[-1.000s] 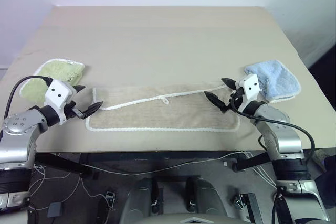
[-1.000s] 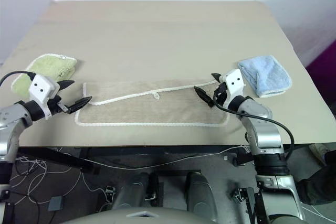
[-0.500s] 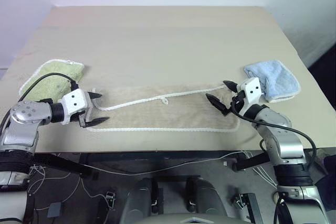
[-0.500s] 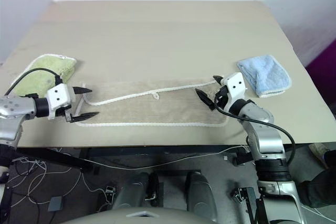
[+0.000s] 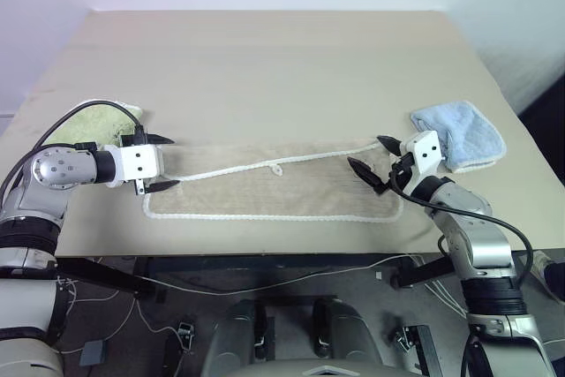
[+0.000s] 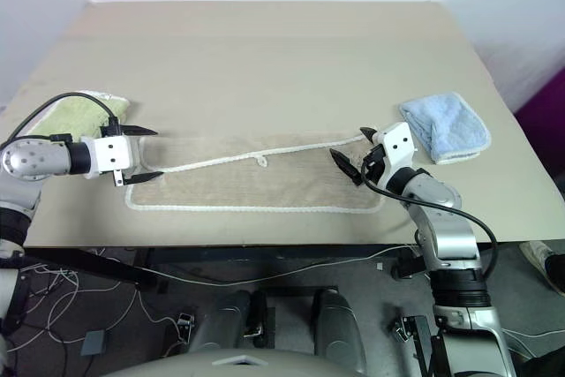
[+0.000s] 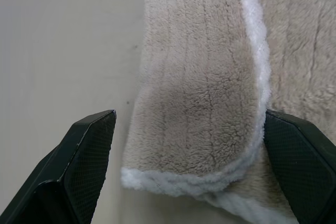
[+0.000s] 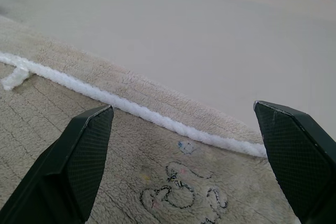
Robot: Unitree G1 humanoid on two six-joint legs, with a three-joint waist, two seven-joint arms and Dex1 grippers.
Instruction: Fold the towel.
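Beige towel (image 5: 274,188): long rectangle with white corded edging, folded lengthwise, lying flat along the table's (image 5: 265,68) near edge, its upper layer's edge running diagonally across it with a small loop (image 5: 277,169) near the middle. A small embroidered motif (image 8: 181,195) sits near its right end.

Left gripper (image 5: 159,162): at the towel's left end, fingers spread wide, straddling the folded corner (image 7: 199,145); nothing held.

Right gripper (image 5: 371,158): at the towel's right end, fingers spread wide over the corded edge; nothing held.

Light green towel (image 5: 93,121): folded, by the table's left edge, just behind the left gripper.

Light blue towel (image 5: 461,133): folded, by the table's right edge, just beyond the right gripper.
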